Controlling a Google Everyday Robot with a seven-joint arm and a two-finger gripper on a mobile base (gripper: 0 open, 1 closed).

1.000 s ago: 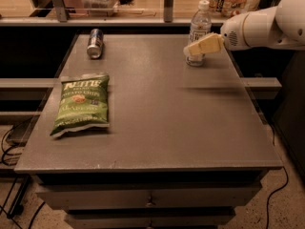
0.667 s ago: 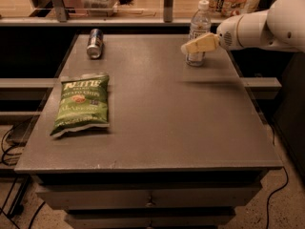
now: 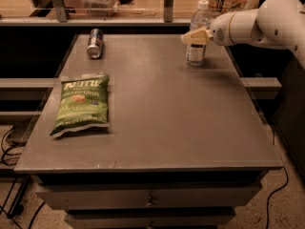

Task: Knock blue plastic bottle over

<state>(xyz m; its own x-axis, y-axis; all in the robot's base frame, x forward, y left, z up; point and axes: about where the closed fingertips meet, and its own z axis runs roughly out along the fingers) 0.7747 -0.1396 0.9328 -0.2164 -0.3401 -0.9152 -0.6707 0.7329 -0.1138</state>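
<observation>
The blue plastic bottle (image 3: pixel 197 51) is clear with a white cap and a white label. It stands upright at the far right of the grey table (image 3: pixel 157 113). My gripper (image 3: pixel 189 37) comes in from the right on a white arm (image 3: pixel 257 25). Its cream fingertips lie across the front of the bottle's middle, touching or just in front of it, and hide part of it.
A blue-and-silver drink can (image 3: pixel 95 43) stands upright at the far left of the table. A green chip bag (image 3: pixel 82 104) lies flat near the left edge. A glass partition with a rail runs behind the table.
My gripper has moved left and slightly toward the back of the table, still across the bottle's front. The bottle still stands upright in the same place.
</observation>
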